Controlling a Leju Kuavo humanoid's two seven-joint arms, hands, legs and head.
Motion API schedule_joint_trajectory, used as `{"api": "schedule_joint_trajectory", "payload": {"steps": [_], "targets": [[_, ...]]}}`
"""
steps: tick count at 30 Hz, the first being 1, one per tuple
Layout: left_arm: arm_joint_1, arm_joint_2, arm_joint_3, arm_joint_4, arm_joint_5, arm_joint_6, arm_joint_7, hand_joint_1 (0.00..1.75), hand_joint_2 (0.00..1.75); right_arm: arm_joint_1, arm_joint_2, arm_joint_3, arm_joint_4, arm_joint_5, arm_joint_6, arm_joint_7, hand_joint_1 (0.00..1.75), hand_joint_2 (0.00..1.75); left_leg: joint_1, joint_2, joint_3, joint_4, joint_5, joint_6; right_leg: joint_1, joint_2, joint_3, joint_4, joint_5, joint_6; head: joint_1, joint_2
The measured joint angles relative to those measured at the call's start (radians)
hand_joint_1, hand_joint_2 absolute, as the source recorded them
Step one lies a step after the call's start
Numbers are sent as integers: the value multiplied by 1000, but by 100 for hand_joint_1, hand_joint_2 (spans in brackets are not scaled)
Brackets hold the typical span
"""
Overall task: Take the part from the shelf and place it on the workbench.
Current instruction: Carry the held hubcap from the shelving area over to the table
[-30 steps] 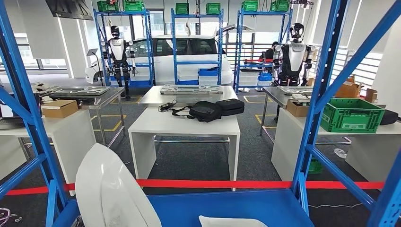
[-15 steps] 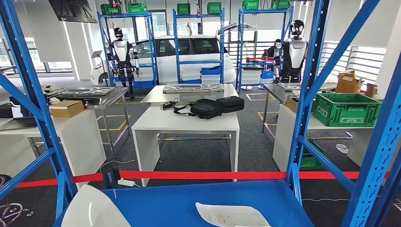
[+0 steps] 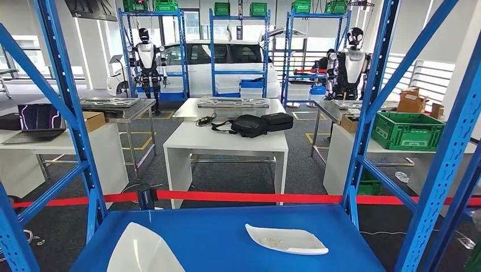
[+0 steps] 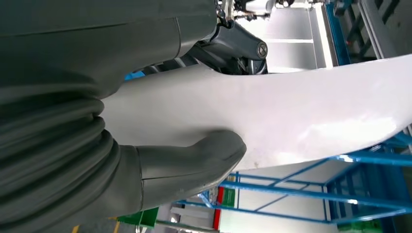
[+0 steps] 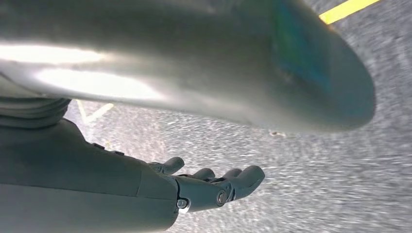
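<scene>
In the left wrist view my left hand (image 4: 145,165) grips a white curved part (image 4: 291,111), its thumb (image 4: 204,158) pressed on the smooth face. The same held part (image 3: 139,252) rises at the lower left of the head view, over the blue shelf deck (image 3: 215,238). A second flat white part (image 3: 286,239) lies on the deck to the right. My right hand (image 5: 214,187) hangs over grey floor with its fingers apart and nothing in them.
Blue shelf uprights (image 3: 68,113) and diagonal braces (image 3: 420,170) frame the view. Red tape (image 3: 244,197) runs behind the shelf. Beyond it stand a white table (image 3: 227,144) with black bags (image 3: 255,123), a laptop (image 3: 37,120), a green crate (image 3: 407,130), and two humanoid robots.
The camera has moved: the whole scene has shifted, and more of the shelf deck and the lying white part show. The held part sits lower in the picture.
</scene>
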Motion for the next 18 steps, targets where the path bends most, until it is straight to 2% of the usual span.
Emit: {"api": "schedule_joint_trajectory", "payload": {"steps": [1, 2, 3, 5, 6, 7, 9, 10, 11, 12, 13, 14, 15, 16, 17, 18], "targets": [[-2, 4, 0, 2, -1, 5, -3, 175, 175, -1, -1, -1, 0, 0, 1, 11, 0, 0, -1, 1, -8, 4, 8, -5, 3, 0, 43, -65, -5, -4, 0, 0], [-3, 8, 0, 2, -2, 10, -6, 175, 175, -2, -2, -1, 0, 0, 1, 20, 0, 0, -1, 1, -12, 6, 15, -10, 6, 0, 68, -108, -17, -8, 0, 0], [-3, 13, 0, 1, -4, 16, -8, 175, 175, -2, -3, -1, 0, 0, 1, 26, 0, 0, 0, 2, -14, 5, 23, -16, 9, 0, 74, -127, -22, -11, 0, 0], [3, 27, 0, -4, -7, 26, -10, 175, 175, -1, -1, -2, 0, 0, -2, 25, 0, 0, 1, 1, -17, 4, 30, -29, 6, -3, 61, -133, -5, -22, 0, 0], [8, 35, 1, -7, -8, 30, -11, 175, 175, -1, 0, -2, 0, 0, -4, 22, 0, 0, 2, -2, -23, 15, 13, -35, 3, -5, 53, -135, 7, -29, -1, 0], [13, 43, 2, -10, -8, 32, -11, 175, 175, -2, 2, -2, 0, 0, -6, 20, 0, 0, 4, -5, -34, 43, -25, -42, 0, -8, 41, -138, 20, -34, -2, 0], [19, 55, 3, -13, -8, 33, -11, 175, 175, -2, 3, -2, 0, -2, -9, 15, 0, 0, 10, -8, -60, 155, -131, -54, -2, -10, 13, -137, 44, -39, -4, 0], [22, 60, 3, -14, -8, 34, -10, 175, 175, -2, 3, -3, 0, -6, -12, 9, 0, 0, 13, -8, -69, 219, -167, -60, -3, -12, -4, -136, 56, -39, -4, 0], [24, 63, 4, -14, -8, 34, -8, 175, 175, -2, 4, -4, 0, -11, -15, -2, 0, 0, 16, -8, -69, 266, -175, -64, -3, -13, -20, -134, 68, -37, -4, 0], [25, 66, 4, -14, -7, 34, -4, 175, 175, -3, 6, -7, 0, -17, -19, -18, 0, 0, 19, -8, -56, 284, -159, -67, -4, -15, -37, -131, 79, -34, -5, 0], [25, 68, 4, -14, -6, 34, 2, 175, 175, -4, 7, -11, 0, -25, -23, -38, 0, 0, 22, -8, -27, 269, -130, -69, -5, -16, -53, -127, 90, -31, -5, 0], [25, 69, 3, -13, -4, 34, 9, 175, 175, -7, 9, -15, 1, -31, -24, -61, 0, 0, 24, -9, 19, 220, -104, -70, -6, -16, -67, -123, 100, -27, -5, 0], [22, 71, 3, -13, -1, 34, 15, 175, 175, -9, 11, -19, 1, -36, -22, -87, 0, 0, 25, -9, 80, 144, -98, -70, -6, -15, -79, -118, 109, -21, -6, 0], [19, 72, 3, -13, 2, 34, 19, 175, 175, -12, 14, -22, 1, -40, -19, -112, 0, 0, 24, -10, 135, 68, -108, -67, -5, -14, -89, -114, 119, -16, -5, 0], [15, 74, 2, -13, 5, 34, 23, 175, 175, -16, 18, -23, 1, -42, -15, -130, 0, 0, 22, -11, 171, 9, -122, -62, -5, -14, -95, -112, 129, -10, -5, 0], [11, 75, 2, -12, 7, 34, 29, 175, 175, -18, 22, -25, 1, -43, -13, -139, 0, 0, 18, -12, 188, -26, -134, -54, -5, -13, -99, -112, 139, -3, -5, 0]]}}
